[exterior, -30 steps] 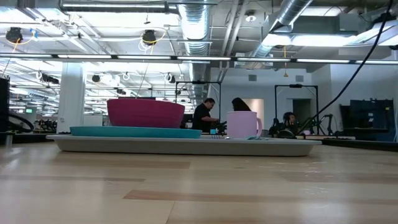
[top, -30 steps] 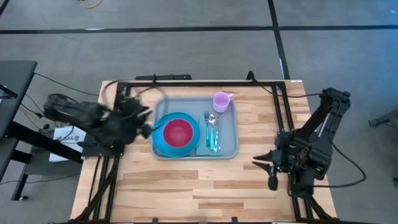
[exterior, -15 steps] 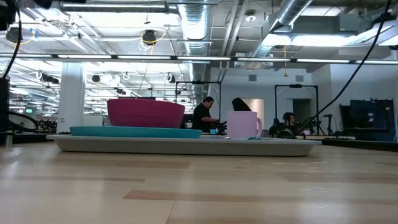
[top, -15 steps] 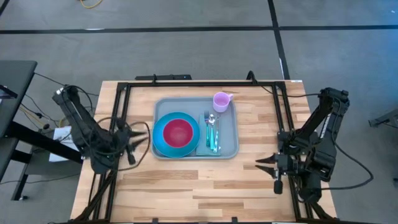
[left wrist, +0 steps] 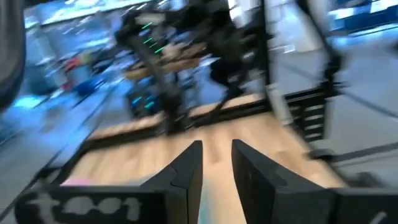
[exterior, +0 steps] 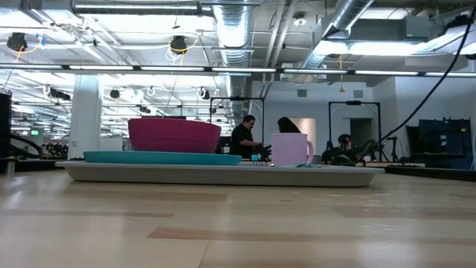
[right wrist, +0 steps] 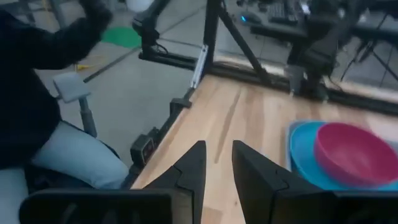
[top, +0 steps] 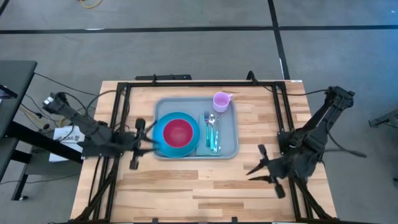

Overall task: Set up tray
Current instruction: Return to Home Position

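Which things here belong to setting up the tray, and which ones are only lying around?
Belong to the job: tray, plate, bowl, cup, napkin, cutlery on the napkin.

Lying about, off the table: paper, yellow cord, black desk.

Robotics lab in open-plan industrial hall. Bare ceiling: exposed ducts [exterior: 232, 33], pipes, strip lights [exterior: 223, 71], white column [exterior: 84, 112]. People [exterior: 244, 138] at workstations far behind, among black frames and screens. Grey concrete floor [top: 186, 56], dark line [top: 155, 28] at 12 o'clock of table. Butcher-block table [top: 205, 183] carries black metal frame [top: 186, 84]. Robot arms mounted at 9 o'clock [top: 87, 129] and 3 o'clock [top: 314, 134]. Loose cables [top: 59, 79], black desk [top: 12, 87] at 9 o'clock.
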Robot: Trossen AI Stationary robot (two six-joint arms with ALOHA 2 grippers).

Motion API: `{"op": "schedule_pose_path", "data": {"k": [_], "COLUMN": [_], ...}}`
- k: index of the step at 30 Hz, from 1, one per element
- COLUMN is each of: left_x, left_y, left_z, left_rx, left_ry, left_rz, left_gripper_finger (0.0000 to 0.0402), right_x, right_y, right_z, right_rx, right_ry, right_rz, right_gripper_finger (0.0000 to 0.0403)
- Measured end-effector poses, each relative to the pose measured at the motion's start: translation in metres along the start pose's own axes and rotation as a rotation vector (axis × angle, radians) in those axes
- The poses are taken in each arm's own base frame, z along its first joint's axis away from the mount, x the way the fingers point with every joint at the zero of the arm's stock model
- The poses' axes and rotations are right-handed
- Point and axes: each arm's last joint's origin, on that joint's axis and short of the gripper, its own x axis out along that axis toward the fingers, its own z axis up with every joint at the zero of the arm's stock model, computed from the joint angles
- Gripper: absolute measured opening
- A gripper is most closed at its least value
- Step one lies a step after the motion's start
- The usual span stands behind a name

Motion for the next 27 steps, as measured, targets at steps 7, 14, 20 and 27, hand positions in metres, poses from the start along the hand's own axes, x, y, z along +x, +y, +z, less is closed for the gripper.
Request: {"op": "schedule_pose_path", "data": {"k": [7, 14, 20, 27], "left_x": [-0.015, -0.029, -0.040, -0.051], "left_y": [0.031, 0.034, 0.034, 0.036], "left_z": [-0.015, -0.034, -0.061, -0.082], "left_rx": [-0.117, -0.143, -0.120, -0.105], "left_ry": [0.143, -0.037, -0.191, -0.201], "left_rz": [0.154, 0.132, 0.160, 0.180], "left_gripper_finger": [0.0077, 0.0077, 0.0077, 0.0077], "right_x": [-0.046, -0.068, -0.076, -0.073], "right_y": [-0.034, -0.055, -0.065, -0.066], "right_z": [-0.027, -0.096, -0.133, -0.152], "right_rx": [0.033, 0.113, 0.144, 0.103], "right_ry": [-0.103, -0.360, -0.502, -0.457], "right_rz": [-0.035, 0.019, 0.023, -0.006], "right_gripper_finger": [0.0072, 0.0072, 0.0072, 0.0072]}}
